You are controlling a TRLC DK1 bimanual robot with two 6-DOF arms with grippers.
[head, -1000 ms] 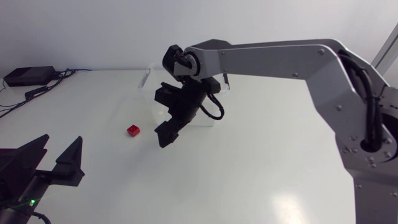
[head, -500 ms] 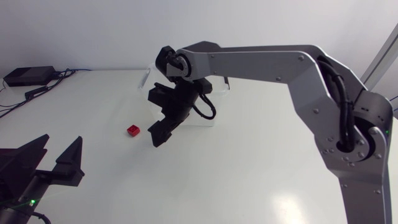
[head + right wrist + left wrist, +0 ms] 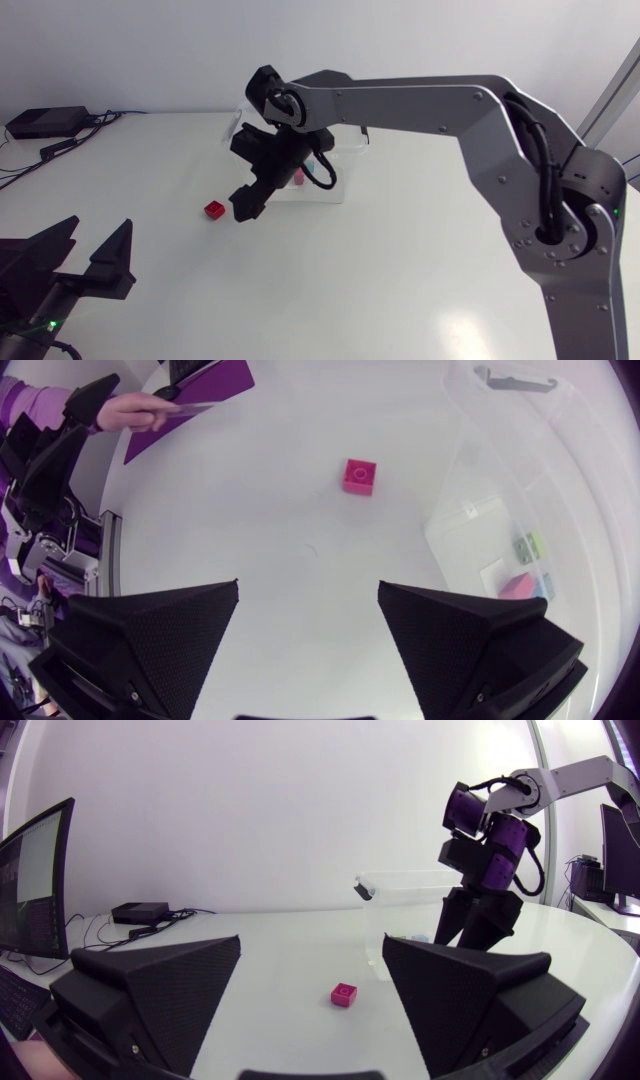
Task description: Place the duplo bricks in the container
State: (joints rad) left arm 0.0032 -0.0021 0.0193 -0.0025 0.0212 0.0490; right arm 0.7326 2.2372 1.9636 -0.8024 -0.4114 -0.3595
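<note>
Most of the job looks done — a pink brick [image 3: 297, 178] and a couple of paler bricks [image 3: 527, 546] already lie in the clear plastic container [image 3: 343, 172] at the far middle of the table [image 3: 400, 290]. One red duplo brick [image 3: 214, 210] is left, on the table just left of the container. The right gripper [image 3: 247, 204] hangs near it, fingers spread wide, holding nothing. The left gripper [image 3: 97, 252] sits at the near left — also wide open and empty.
</note>
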